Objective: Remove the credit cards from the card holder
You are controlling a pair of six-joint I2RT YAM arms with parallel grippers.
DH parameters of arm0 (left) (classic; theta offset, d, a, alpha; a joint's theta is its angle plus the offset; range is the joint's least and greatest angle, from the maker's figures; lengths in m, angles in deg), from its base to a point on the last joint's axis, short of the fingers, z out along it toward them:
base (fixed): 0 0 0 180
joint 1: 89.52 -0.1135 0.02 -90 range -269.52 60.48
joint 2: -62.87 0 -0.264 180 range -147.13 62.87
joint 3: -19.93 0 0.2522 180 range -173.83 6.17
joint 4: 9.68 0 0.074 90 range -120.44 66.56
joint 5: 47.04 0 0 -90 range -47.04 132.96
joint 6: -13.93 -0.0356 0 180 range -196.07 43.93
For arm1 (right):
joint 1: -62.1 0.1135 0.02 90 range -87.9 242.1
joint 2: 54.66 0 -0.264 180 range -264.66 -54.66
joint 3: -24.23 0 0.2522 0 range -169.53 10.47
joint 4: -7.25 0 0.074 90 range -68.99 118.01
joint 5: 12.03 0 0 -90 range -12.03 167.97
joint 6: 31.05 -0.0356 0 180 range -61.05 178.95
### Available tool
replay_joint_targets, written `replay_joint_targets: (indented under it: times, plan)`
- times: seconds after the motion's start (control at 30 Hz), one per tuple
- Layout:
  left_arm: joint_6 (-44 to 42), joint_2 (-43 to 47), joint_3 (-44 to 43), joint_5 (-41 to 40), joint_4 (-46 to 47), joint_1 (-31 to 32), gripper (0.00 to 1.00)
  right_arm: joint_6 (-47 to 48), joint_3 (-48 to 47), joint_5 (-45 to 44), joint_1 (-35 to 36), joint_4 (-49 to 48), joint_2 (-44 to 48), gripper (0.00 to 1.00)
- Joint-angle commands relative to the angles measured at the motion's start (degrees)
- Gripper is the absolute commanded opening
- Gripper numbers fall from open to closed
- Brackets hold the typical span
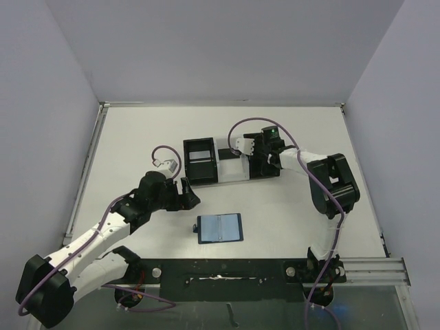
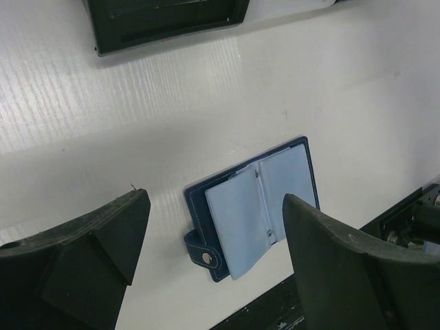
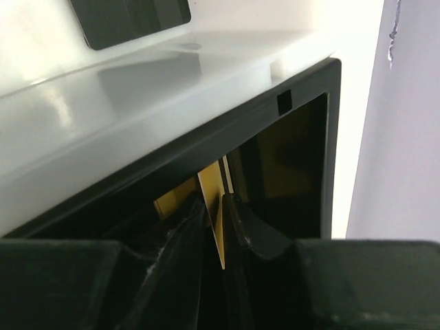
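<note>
One gold card [image 3: 214, 180] is out, pinched by the narrow right tool [image 3: 216, 206] in the box [image 3: 331, 137] at 1 o'clock; the open wallet [image 1: 220, 228] at 6 o'clock may hold more, left tool [image 1: 187, 194] wide, empty.

A black box [image 1: 200, 162] (a clear section [image 1: 227, 165] joins it to another) sits far-centre on the white table [image 1: 124, 151].

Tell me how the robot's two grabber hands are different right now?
The left gripper has its fingers spread wide; the right gripper has them almost together. The left gripper holds nothing, while the right gripper has a gold card between its fingers, though I can't tell if it is squeezing it. The left gripper faces the open blue card holder; the right gripper reaches into a black box. Both have two black fingers.
</note>
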Motion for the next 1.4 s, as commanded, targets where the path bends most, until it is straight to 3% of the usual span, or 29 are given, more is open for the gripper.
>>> replay_joint_targets:
  times: [0.0,0.23,0.63,0.9,1.0,1.1,1.17,1.27,1.37]
  plan:
    - [-1.4,-0.6,-2.7,1.8,3.8,-0.4,0.78,-1.4,-1.7,2.8,-0.4,1.9,0.5,0.22]
    - [-1.8,-1.6,-3.0,2.8,3.8,-0.4,0.78,-5.0,-2.3,6.7,-1.1,2.5,2.2,0.37]
    - [-0.4,-0.6,-2.7,4.3,3.9,-0.4,0.78,-9.8,-3.4,10.8,-2.0,4.2,6.2,0.49]
    - [0.5,-0.1,-3.5,6.9,4.1,-0.4,0.78,-17.8,-3.2,10.7,-2.2,2.7,11.4,0.57]
    - [1.4,0.1,-3.5,8.5,4.1,-0.4,0.78,-31.7,-1.9,10.2,-2.2,-0.3,17.6,0.6]
    - [2.1,0.3,-3.1,12.4,5.3,-0.2,0.78,-53.5,3.2,4.1,-2.3,-6.3,25.2,0.78]
    - [3.1,0.2,-2.5,13.8,5.5,0.0,0.77,-71.3,5.2,-0.5,-3.3,-3.6,29.7,0.88]
    - [4.4,-0.4,-2.5,14.2,4.7,0.7,0.75,-89.3,8.3,10.6,-7.1,2.4,34.0,0.98]
    - [6.0,-1.9,-3.1,14.1,2.8,1.8,0.75,-98.1,12.9,17.2,-7.9,6.8,36.7,0.98]
